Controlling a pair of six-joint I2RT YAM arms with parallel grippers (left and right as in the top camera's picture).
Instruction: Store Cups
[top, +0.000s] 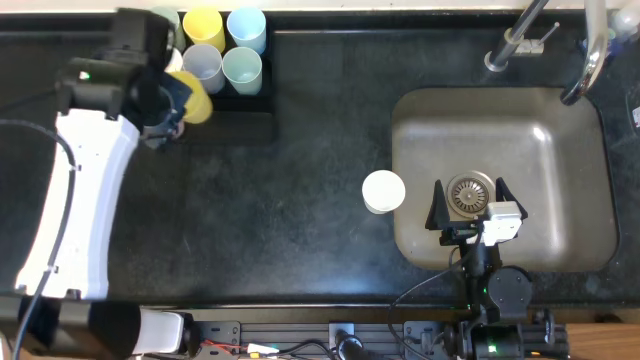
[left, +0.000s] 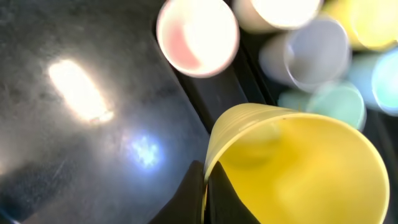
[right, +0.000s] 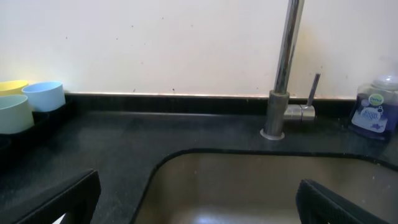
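Note:
My left gripper (top: 172, 100) is shut on the rim of a yellow cup (top: 196, 98), held tilted at the left end of the black tray (top: 245, 125). In the left wrist view the yellow cup (left: 298, 168) has its rim pinched between my dark fingers (left: 189, 199). The tray holds upright cups: yellow (top: 203, 25), blue (top: 246, 27), lavender (top: 203, 62) and mint (top: 242, 68). A pinkish-white cup (left: 198, 36) stands beside them. A white cup (top: 383, 191) sits on the counter by the sink's left edge. My right gripper (top: 470, 212) hangs open over the sink, holding nothing.
The steel sink (top: 560, 130) takes up the right side, with a faucet (right: 286, 68) and a soap bottle (right: 375, 109) behind it. Dark counter (top: 300, 220) stretches between the tray and the sink.

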